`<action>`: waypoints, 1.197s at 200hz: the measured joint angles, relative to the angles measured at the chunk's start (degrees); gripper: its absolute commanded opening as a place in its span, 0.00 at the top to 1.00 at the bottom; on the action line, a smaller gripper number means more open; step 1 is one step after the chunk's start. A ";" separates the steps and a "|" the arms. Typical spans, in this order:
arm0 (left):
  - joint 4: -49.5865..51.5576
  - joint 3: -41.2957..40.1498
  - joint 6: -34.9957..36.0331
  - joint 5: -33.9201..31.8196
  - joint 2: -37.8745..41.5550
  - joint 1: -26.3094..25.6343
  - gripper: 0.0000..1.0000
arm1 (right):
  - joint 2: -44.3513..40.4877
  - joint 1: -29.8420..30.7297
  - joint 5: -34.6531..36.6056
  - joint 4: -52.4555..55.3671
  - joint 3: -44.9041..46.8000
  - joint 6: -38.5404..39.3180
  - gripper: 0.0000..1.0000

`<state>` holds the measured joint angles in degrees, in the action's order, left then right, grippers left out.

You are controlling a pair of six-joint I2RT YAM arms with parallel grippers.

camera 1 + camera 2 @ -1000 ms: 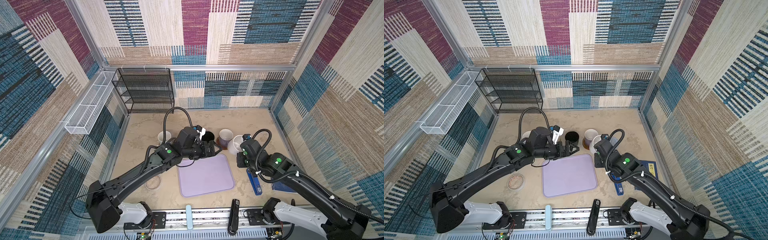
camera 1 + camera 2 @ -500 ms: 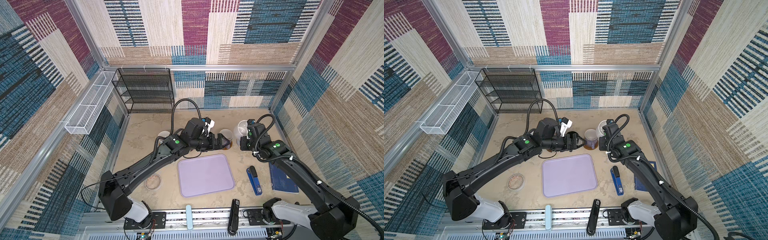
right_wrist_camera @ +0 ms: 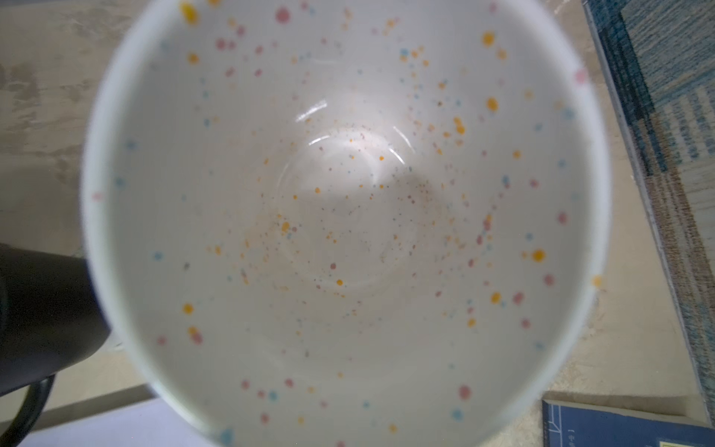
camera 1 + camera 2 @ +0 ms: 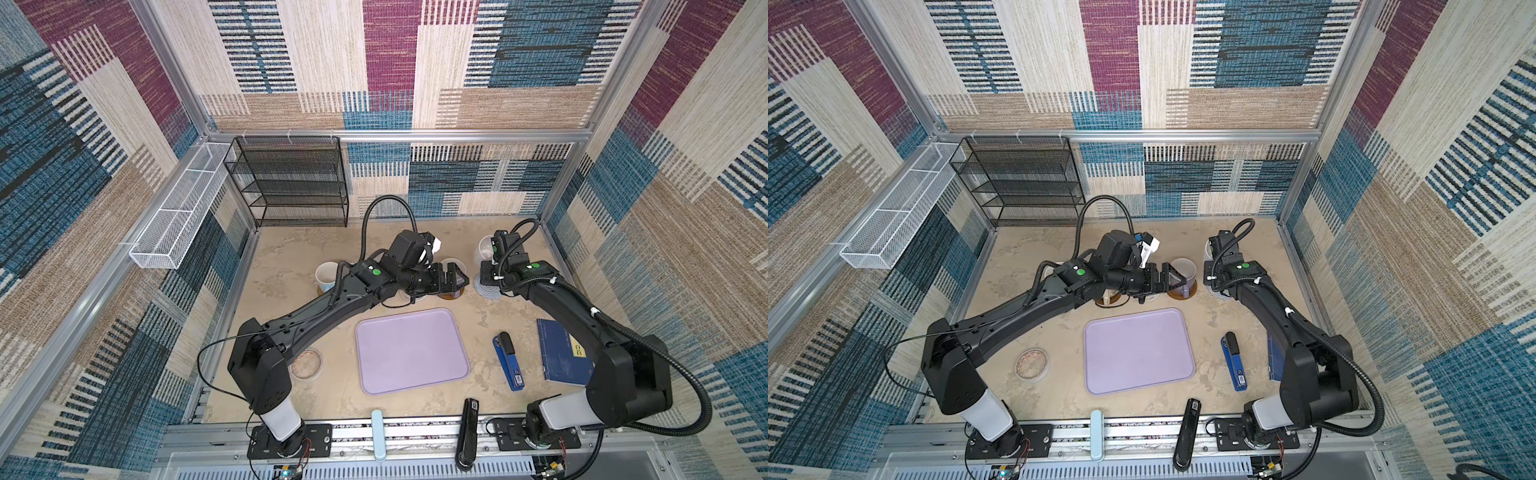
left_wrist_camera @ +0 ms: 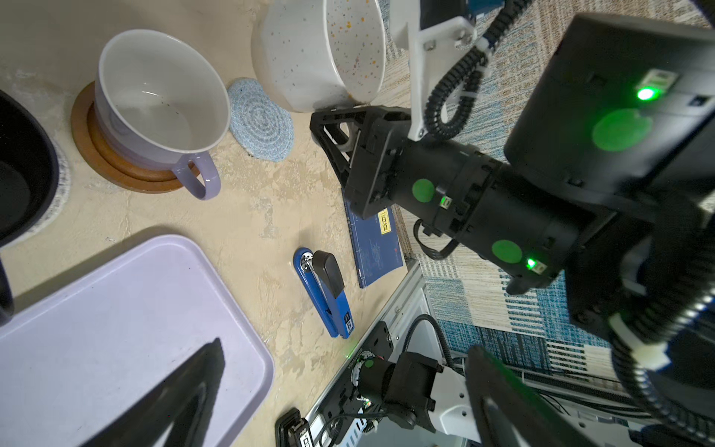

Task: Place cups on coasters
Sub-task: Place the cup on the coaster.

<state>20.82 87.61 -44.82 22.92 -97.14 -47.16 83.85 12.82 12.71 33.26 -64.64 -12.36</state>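
Lavender mug point(image 5: 154, 104) stands upright on wooden coaster point(image 5: 116, 170).

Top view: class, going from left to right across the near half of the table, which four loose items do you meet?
In a top view: pinkish round dish → lavender tray → blue stapler → dark blue book.

The sandy table point(image 4: 286, 266) has a big purple tray point(image 4: 411, 351) lying flat in the middle. A blue stapler point(image 4: 509, 361) and a blue book point(image 4: 561, 353) lie on one side of it, and a small round pinkish dish point(image 4: 306, 363) lies on the other. Farther back lie a brown wooden coaster point(image 5: 116, 170) and, near it, a blue-grey woolly coaster point(image 5: 260, 120), and a black wire rack point(image 4: 291, 183) stands at the back.
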 measured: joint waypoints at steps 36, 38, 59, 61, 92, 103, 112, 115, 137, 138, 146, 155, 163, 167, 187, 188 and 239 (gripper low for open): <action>0.48 0.46 0.81 0.02 -1.11 0.00 0.00 | 2.25 -3.87 0.35 -1.49 1.22 0.98 1.00; 0.52 0.55 0.96 0.02 -1.14 0.00 0.00 | 2.47 -4.11 0.26 -1.55 1.33 1.07 1.00; 0.68 1.20 1.57 0.02 -1.62 0.00 0.00 | 4.98 -6.21 -1.07 -1.60 1.75 1.92 1.00; 0.68 1.20 1.62 0.02 -1.66 0.00 0.00 | 5.22 -6.34 -1.14 -1.62 1.75 1.92 1.00; 0.98 1.20 1.92 0.02 -1.86 0.00 0.00 | 8.72 -7.39 -3.54 -1.70 1.53 2.99 1.00; 0.98 1.20 1.92 0.02 -1.84 0.00 0.00 | 9.75 -7.74 -4.44 -1.68 1.16 3.17 1.00; 0.98 1.09 1.92 0.00 -1.81 0.00 0.00 | 10.45 -7.96 -5.27 -1.70 0.79 3.19 1.00; 1.01 1.05 1.92 0.00 -1.79 0.00 0.00 | 10.62 -8.00 -5.35 -1.75 0.70 3.26 1.00; 1.03 0.35 1.92 -0.02 -1.42 -0.11 0.00 | 11.56 -8.35 -6.38 -2.21 0.37 3.65 1.00; 1.03 0.33 1.92 -0.02 -1.42 -0.11 0.00 | 11.58 -8.35 -6.40 -2.21 0.37 3.65 1.00; 1.03 0.13 1.90 -0.02 -1.31 -0.11 0.00 | 11.65 -8.44 -6.71 -2.10 0.37 3.67 1.00; 1.03 -0.09 1.90 -0.02 -1.20 -0.15 0.00 | 11.63 -8.46 -7.08 -2.08 0.31 3.82 1.00; 1.03 -0.20 1.90 -0.02 -1.18 -0.22 0.00 | 11.52 -8.52 -7.54 -2.05 0.20 3.82 1.00; 1.03 -0.20 1.90 -0.02 -1.18 -0.22 0.00 | 11.37 -8.57 -7.74 -2.05 0.20 3.82 1.00; 1.03 -0.20 1.90 -0.02 -1.03 -0.28 0.00 | 9.90 -8.57 -7.78 -1.29 0.17 3.78 1.00; 1.03 -0.20 1.90 -0.02 -1.03 -0.31 0.00 | 9.86 -8.57 -7.78 -1.27 0.17 3.78 1.00; 1.03 -0.20 1.88 -0.04 -0.98 -0.52 0.00 | 9.03 -8.57 -7.76 1.49 0.31 3.10 1.00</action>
<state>21.85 87.42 -42.94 22.87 -98.13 -47.68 92.88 4.25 4.95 34.74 -64.34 -9.26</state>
